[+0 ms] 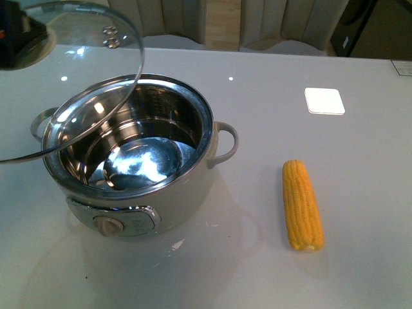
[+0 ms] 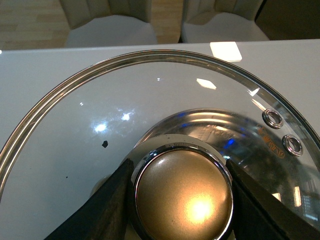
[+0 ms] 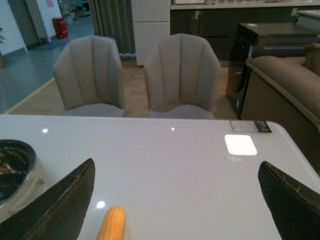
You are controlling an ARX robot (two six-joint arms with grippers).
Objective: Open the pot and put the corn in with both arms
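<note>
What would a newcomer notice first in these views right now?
The steel-rimmed glass lid hangs tilted over the left rim of the round cream-white electric pot, with the left gripper clamped on its knob, so the shiny steel inside shows empty. To the pot's right, the yellow corn cob lies alone on the glossy pale table. The right gripper is wide open, facing it.

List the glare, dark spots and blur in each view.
Front view: light glares off the pot's steel floor, the raised lid shows faint reflections, the corn is sharp. Left wrist view: a hotspot burns on the lid's knob; the jaws beside it are dark and soft. Right wrist view: evenly lit, jaws near-black, corn slightly blurred at the frame's edge.
</note>
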